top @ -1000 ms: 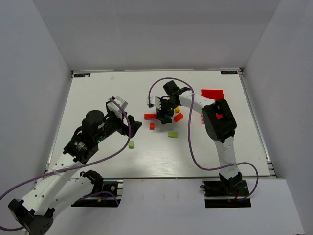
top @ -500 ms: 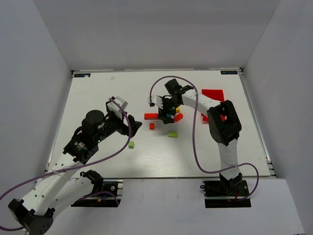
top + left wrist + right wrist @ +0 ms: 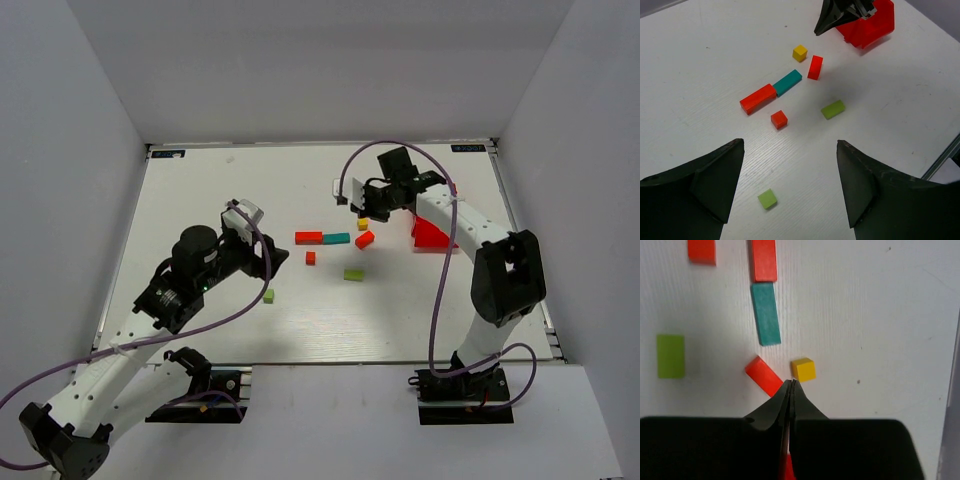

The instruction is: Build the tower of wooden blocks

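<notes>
The wood blocks lie singly on the white table and no tower shows. A red bar (image 3: 308, 238) and a teal bar (image 3: 336, 238) lie end to end. Near them are a red block (image 3: 364, 239), a yellow cube (image 3: 363, 224), a small red cube (image 3: 310, 257), a green bar (image 3: 353, 274) and a green cube (image 3: 268, 295). My right gripper (image 3: 791, 382) is shut on nothing, its tip above the gap between the red block (image 3: 764, 376) and the yellow cube (image 3: 804, 369). My left gripper (image 3: 790, 150) is open and empty, hovering near the green cube (image 3: 767, 198).
A red plastic tray (image 3: 432, 235) stands at the right, partly under the right arm, and shows behind the right gripper (image 3: 827, 25) in the left wrist view. White walls close in the table on three sides.
The right gripper has pulled back and to the right from above the blocks and has shut. The teal bar now shows beside the red bar. The left arm has hardly moved.
</notes>
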Robot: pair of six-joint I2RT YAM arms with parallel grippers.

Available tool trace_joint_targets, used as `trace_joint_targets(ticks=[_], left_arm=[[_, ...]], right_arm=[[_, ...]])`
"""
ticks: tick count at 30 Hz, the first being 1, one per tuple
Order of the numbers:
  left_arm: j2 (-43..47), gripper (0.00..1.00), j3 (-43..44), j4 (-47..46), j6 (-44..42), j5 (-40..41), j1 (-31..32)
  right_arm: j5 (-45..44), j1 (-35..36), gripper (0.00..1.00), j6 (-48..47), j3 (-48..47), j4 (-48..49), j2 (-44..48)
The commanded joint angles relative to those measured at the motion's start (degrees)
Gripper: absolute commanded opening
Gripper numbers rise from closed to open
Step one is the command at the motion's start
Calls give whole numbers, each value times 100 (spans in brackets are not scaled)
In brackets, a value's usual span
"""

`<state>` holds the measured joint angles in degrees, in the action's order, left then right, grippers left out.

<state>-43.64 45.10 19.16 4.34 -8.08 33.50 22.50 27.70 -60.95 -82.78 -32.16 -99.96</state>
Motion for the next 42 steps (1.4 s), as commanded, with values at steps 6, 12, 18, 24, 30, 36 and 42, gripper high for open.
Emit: trace_joint_targets(ticks=[6, 12, 18, 24, 30, 36, 42], left_arm=[[-30, 23, -72, -114, -30, -212, -80], [-31, 79, -72, -114, -30, -212, -80], [-31, 84, -72, -114, -30, -265, -80], [-31, 85, -72, -114, -30, -317, -80], [-31, 85, -72, -114, -30, -317, -80], [-31, 86, -72, -114, -30, -317, -80], [-31, 86, -72, -114, -30, -317, -80]], right_arm=[[633, -503, 21, -1630, 553, -168, -49], [668, -547, 44, -2527, 535, -492, -401], [510, -494, 50, -2677, 456, -431, -744], [475, -477, 52, -2703, 421, -326, -858], [378, -406, 55, -2606, 324, -256, -1034], [255, -318, 58, -2527, 324, -159, -1131], [105, -266, 56, -2466, 359, -53, -1201]])
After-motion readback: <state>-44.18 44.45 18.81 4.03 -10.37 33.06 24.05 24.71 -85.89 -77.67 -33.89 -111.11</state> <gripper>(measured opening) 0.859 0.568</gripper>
